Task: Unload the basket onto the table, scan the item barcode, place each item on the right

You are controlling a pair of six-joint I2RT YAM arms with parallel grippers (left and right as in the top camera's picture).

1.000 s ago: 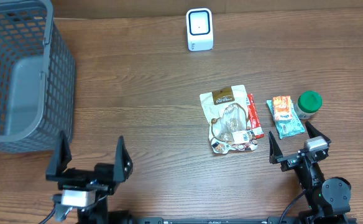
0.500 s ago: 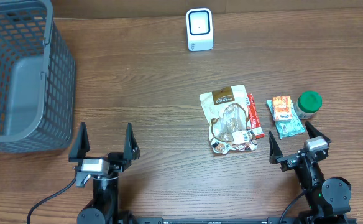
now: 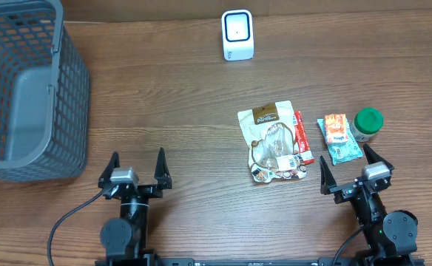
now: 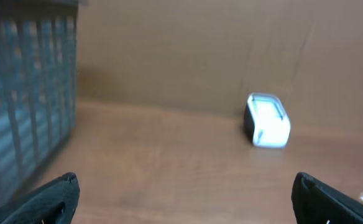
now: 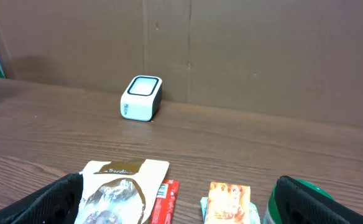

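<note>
Left pincer (image 3: pixel 137 159) spread wide, empty, right pincer (image 3: pixel 347 164) spread wide, empty

Illumination is even and diffuse from above: the table (image 3: pixel 164 96) carries a soft sheen without hard glare, and the basket (image 3: pixel 74 96) and scanner (image 3: pixel 237 35) cast only faint, short shadows. The overhead and right wrist views are sharp. The left wrist view is blurred throughout, smearing the basket mesh and the scanner outline, with the fingertips (image 4: pixel 54 196) dark in the lower corners.
</note>
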